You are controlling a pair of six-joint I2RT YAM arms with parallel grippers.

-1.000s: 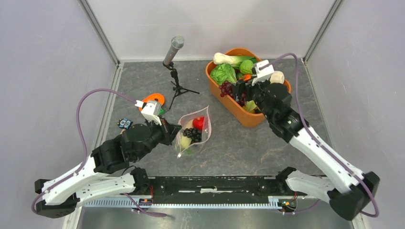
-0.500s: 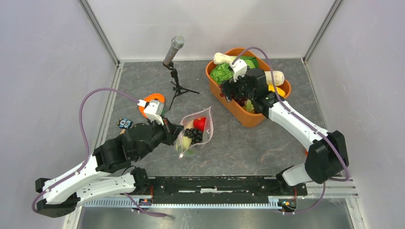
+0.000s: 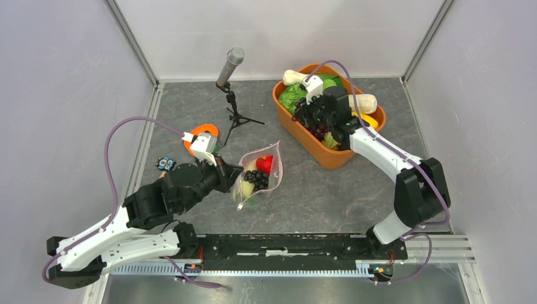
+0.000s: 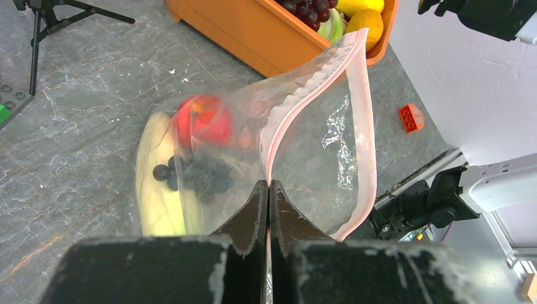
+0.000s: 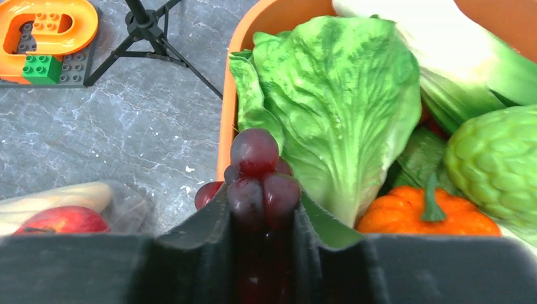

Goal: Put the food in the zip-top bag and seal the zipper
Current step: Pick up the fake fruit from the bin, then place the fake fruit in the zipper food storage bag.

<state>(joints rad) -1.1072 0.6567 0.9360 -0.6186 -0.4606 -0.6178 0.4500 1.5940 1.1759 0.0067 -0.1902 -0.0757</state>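
Two grips on. My right claw (image 5: 263, 212) clamps grape bunch (image 5: 256, 166) in orange tub (image 5: 225, 126), just right of centre. Bunch looks light, glossy, knobbly, so I'd hold it deep mid-cluster. Left claw (image 4: 268, 193) pinches zip-top bag (image 4: 316, 145) by zipper (image 4: 366, 126), mid-surface (image 3: 316, 196). Film looks thin, floppy, slippery. No writing I can read.

Grape bunch (image 5: 256, 171): lower part hidden inside right gripper (image 5: 261, 201), bottom centre.
Dark grapes (image 4: 206, 174): blurred behind zip-top bag (image 4: 316, 107) plastic, centre left.
Orange tub (image 4: 253, 38): cut off by top edge.
Small blue item (image 3: 166, 163): too small to identify, centre left.
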